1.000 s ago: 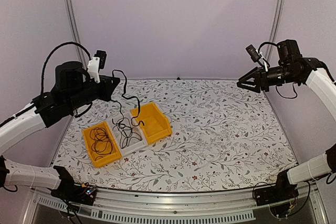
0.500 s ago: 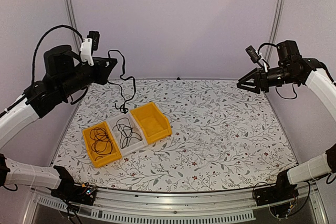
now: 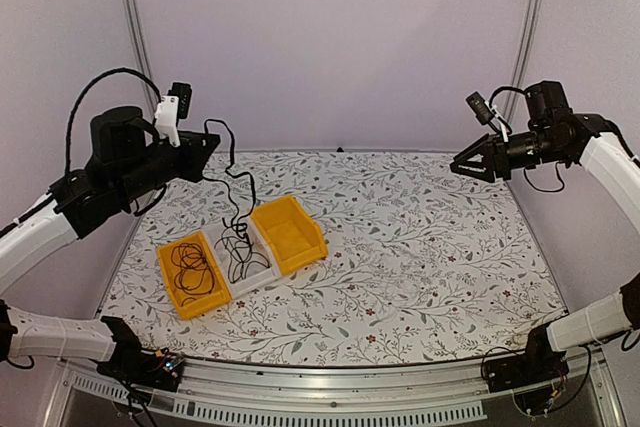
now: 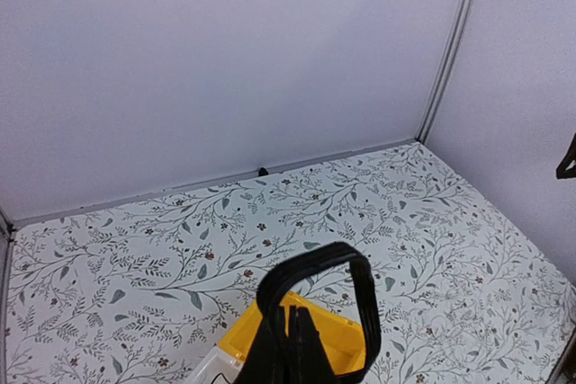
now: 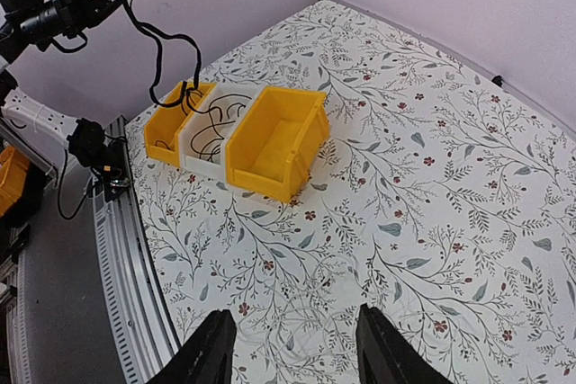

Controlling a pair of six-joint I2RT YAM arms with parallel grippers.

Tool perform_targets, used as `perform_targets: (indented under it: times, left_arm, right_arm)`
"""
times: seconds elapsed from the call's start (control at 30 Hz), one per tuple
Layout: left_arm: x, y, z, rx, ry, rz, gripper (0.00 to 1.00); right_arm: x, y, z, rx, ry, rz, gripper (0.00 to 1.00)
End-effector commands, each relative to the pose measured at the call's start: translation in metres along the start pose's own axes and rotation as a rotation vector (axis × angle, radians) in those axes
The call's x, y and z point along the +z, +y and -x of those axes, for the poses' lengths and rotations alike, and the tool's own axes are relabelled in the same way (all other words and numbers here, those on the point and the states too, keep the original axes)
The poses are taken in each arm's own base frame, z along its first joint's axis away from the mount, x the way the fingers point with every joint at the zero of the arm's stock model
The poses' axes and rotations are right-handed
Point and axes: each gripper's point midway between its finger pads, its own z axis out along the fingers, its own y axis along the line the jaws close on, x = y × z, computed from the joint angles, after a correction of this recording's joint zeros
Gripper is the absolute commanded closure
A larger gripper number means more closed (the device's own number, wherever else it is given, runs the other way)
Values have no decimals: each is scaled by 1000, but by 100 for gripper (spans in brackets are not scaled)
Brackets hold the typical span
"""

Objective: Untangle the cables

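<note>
My left gripper (image 3: 208, 145) is shut on a black cable (image 3: 236, 185) and holds it high above the bins. The cable hangs down, and its lower end reaches the white bin (image 3: 262, 272), where more black cable (image 3: 237, 250) lies. In the left wrist view the shut gripper (image 4: 295, 323) pinches the cable, which arches in a loop (image 4: 317, 261) over the fingertips. The left yellow bin (image 3: 171, 292) holds a coiled black cable (image 3: 192, 265). My right gripper (image 3: 462, 167) is open and empty, high at the right. A faint pale cord (image 5: 310, 305) seems to lie in loops on the cloth.
The right yellow bin (image 3: 305, 243) stands against the white one and looks empty; it also shows in the right wrist view (image 5: 270, 173). The bins sit at the left of the flowered tablecloth (image 3: 430, 247). Metal posts (image 3: 128, 17) stand at the back corners.
My left gripper rose with the black cable, lifting it clear of the white bin, then came down a little so the cable end reaches that bin again. The right arm barely moved.
</note>
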Motion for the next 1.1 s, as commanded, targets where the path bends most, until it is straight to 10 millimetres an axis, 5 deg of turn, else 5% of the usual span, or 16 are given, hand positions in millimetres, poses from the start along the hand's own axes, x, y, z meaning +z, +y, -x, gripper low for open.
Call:
perform_targets:
  times: [0.0,0.73,1.07]
  left_arm:
    - [-3,16,-10,-18,-3,42,100]
    - [52,48,-126,-97,167,59,100]
    - [8,63,-165,-135,256,114,100]
  right_arm:
    - [1,1,-2,-20,0,-5,50]
    - [3,-1,-17,-14,29,-22,50]
    - [0,1,-25,-28,37,-39,50]
